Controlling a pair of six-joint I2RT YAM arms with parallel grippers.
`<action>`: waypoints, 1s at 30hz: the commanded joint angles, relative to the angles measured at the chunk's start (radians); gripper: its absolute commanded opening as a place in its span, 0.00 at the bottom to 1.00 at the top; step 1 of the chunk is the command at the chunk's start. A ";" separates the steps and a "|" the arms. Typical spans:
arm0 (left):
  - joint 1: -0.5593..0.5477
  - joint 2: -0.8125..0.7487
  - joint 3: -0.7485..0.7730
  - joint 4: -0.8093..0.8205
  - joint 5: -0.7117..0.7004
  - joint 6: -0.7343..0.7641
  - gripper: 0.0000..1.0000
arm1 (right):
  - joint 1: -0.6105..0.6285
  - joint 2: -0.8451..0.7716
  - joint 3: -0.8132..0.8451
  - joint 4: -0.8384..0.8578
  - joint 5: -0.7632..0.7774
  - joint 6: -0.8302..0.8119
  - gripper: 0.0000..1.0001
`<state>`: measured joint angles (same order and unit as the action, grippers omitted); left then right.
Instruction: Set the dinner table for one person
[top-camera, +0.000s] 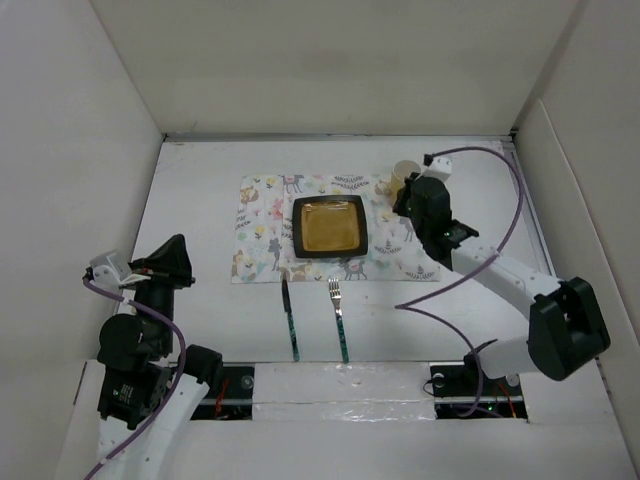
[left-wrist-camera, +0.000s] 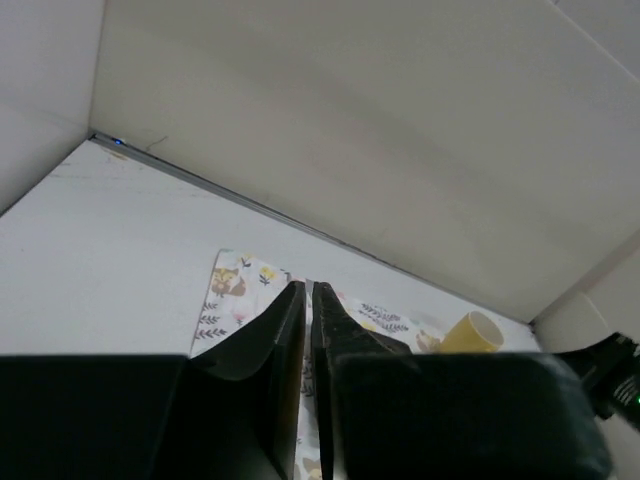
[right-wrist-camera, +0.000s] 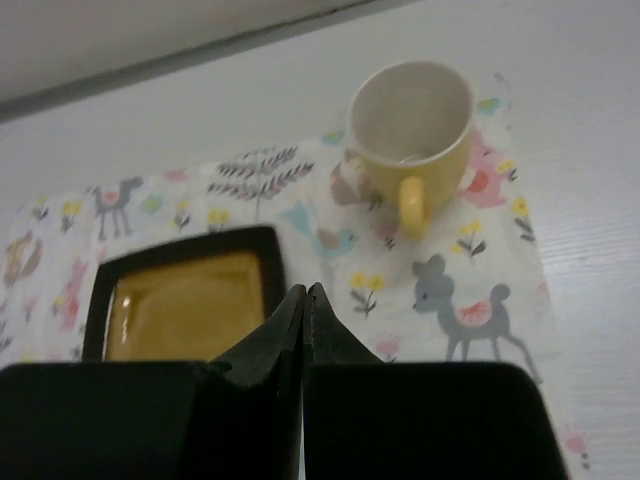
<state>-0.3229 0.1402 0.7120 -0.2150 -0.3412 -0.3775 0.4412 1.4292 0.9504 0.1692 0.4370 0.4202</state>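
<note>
The white dinner table (top-camera: 200, 200) carries an animal-print placemat (top-camera: 262, 225). A square black plate with a yellow centre (top-camera: 328, 227) sits in the middle of the mat and shows in the right wrist view (right-wrist-camera: 185, 300). A yellow mug (top-camera: 404, 175) stands upright on the mat's far right corner, handle toward me in the right wrist view (right-wrist-camera: 411, 125). A knife (top-camera: 290, 320) and a fork (top-camera: 338, 315) lie on the table just in front of the mat. My right gripper (right-wrist-camera: 306, 292) is shut and empty above the mat, between plate and mug. My left gripper (left-wrist-camera: 308, 290) is shut and empty, raised at the left.
White panels wall the table on the left, back and right. The right arm (top-camera: 500, 275) reaches across the right side of the table, with its purple cable looping over the table beside the mat. The mug also shows in the left wrist view (left-wrist-camera: 470, 333).
</note>
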 joint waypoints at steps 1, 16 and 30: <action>0.005 -0.007 0.004 0.023 -0.007 0.005 0.00 | 0.164 -0.123 -0.122 -0.005 -0.070 0.029 0.00; 0.005 -0.010 0.003 0.028 -0.001 -0.001 0.34 | 0.701 -0.136 -0.222 -0.471 -0.040 0.295 0.60; 0.005 -0.005 0.007 0.013 0.025 -0.001 0.39 | 0.806 0.178 -0.108 -0.491 -0.047 0.413 0.35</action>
<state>-0.3229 0.1352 0.7120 -0.2298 -0.3363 -0.3828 1.2308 1.5837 0.8261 -0.2852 0.3679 0.7681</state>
